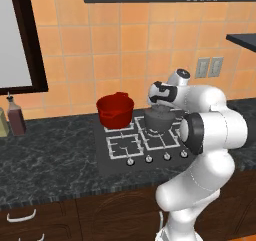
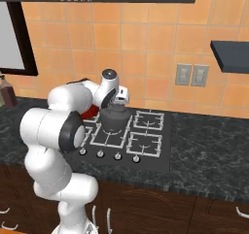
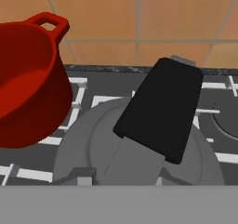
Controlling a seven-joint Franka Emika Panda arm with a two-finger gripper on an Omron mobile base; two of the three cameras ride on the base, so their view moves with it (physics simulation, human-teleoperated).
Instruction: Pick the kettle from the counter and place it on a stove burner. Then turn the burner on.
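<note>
Kettle [image 2: 115, 118] sat on stove's [image 2: 160, 156] centre grate beside red pot [image 1: 115, 110]. Looked heavy, rigid, matte metal; arched black handle [image 3: 160, 109] the best hold. Claw [image 2: 118, 101] above it; grip unclear.

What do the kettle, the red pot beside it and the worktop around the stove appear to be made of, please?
The kettle looks like dull dark grey metal, evenly matte, with a black handle that may be plastic. The red pot shows a smooth, glossy red coat inside and out, perhaps enamelled metal. The counter reads as polished dark stone, from its pale marbled veins.
</note>
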